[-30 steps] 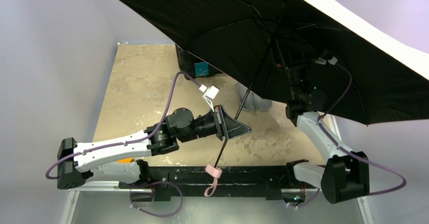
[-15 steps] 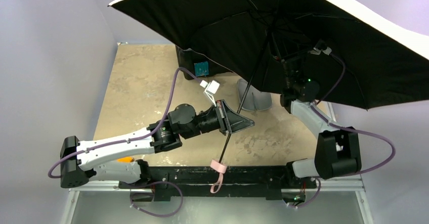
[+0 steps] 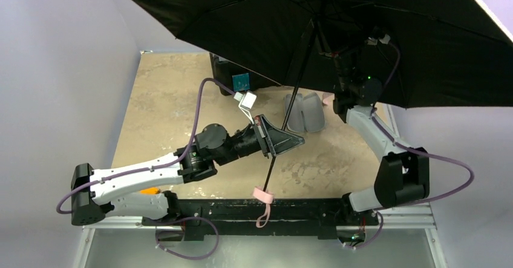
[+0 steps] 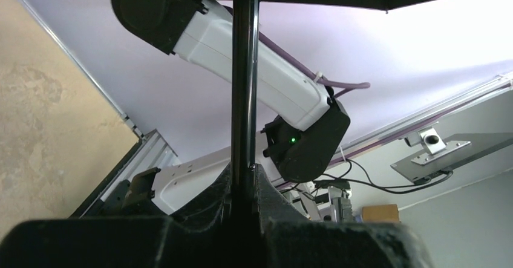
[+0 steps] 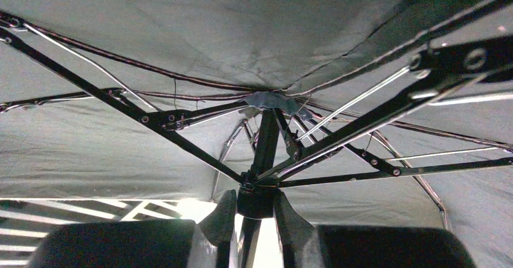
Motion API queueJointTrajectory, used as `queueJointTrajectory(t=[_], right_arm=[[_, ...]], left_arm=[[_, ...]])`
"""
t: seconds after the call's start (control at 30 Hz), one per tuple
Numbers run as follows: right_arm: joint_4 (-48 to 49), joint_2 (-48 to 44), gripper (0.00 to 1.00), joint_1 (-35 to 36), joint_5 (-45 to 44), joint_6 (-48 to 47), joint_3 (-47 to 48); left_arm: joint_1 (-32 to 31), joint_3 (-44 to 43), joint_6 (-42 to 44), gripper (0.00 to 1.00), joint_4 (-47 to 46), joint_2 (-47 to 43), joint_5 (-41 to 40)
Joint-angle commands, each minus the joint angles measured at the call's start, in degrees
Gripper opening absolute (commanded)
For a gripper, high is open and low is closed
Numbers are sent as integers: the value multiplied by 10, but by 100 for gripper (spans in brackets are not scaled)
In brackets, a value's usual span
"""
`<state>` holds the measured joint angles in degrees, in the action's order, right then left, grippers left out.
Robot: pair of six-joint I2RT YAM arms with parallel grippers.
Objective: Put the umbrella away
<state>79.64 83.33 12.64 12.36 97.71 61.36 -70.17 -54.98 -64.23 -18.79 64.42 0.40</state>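
Jaws round umbrella shaft (image 4: 244, 80) — wrist views

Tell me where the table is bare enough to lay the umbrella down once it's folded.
Bare table lies far left, between its left edge and the black box, and near right, between the umbrella shaft and the right arm. Crowded mid-back around the grey case.

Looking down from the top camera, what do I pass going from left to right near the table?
Left arm's black shoulder → umbrella's pink strap → grey case → right arm's black elbow.
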Motion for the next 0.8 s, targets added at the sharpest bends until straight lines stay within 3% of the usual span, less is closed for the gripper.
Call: queueJointTrajectory(t=[0.0,0.07,0.1,0.23,0.33,0.43,0.57,0.7,0.77], right_arm=[[-132,-70,0,-19,-70,-54,83],[-217,-101,0,-19,-54,-112,109],[-262,-114,0,-20,-48,-142,125],[-447,-151,0,-18,-36,-244,204],[-524,-167,0,-16,-44,-283,236],[-590,-171,0,3,-63,-325,270],[-658,-158,0,51,-100,-385,308],[-731,-134,0,106,-150,-425,340],[-757,-122,0,138,-181,-440,347]], left_arm=[[-16,9,-4,0,18,-22,28],[-16,-4,12,0,52,-31,23],[-16,-13,25,7,76,-38,16],[-16,-65,83,55,253,-68,-39],[-16,-113,124,69,364,-66,-76],[-19,-128,139,71,406,-44,-76],[-34,-130,145,70,382,-15,-66],[-49,-147,152,49,392,1,-110],[-51,-152,153,30,401,5,-129]])
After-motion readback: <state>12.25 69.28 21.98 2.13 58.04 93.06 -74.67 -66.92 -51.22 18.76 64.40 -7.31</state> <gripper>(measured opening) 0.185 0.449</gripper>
